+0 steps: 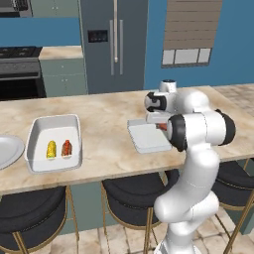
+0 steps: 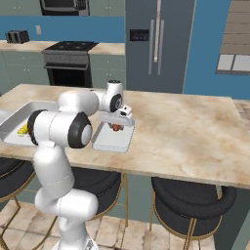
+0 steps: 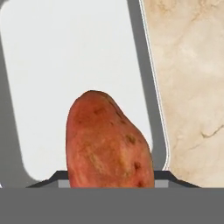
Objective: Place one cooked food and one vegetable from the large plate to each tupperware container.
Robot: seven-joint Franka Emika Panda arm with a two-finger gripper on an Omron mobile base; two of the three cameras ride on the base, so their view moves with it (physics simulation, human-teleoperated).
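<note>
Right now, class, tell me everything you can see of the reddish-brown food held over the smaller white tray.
The reddish-brown food is an oval, lumpy piece with a rough, mottled skin and small dark spots, like a potato or sweet potato. The hand view shows it upright between the pincer tips, which grip its lower end. It hangs over the smaller white tray, near the tray's far right side; whether it touches the floor cannot be told. From the right base view it shows as a small red spot under the hand.

Blue walls (image 1: 54,32), steel fridge (image 1: 113,44)
</note>
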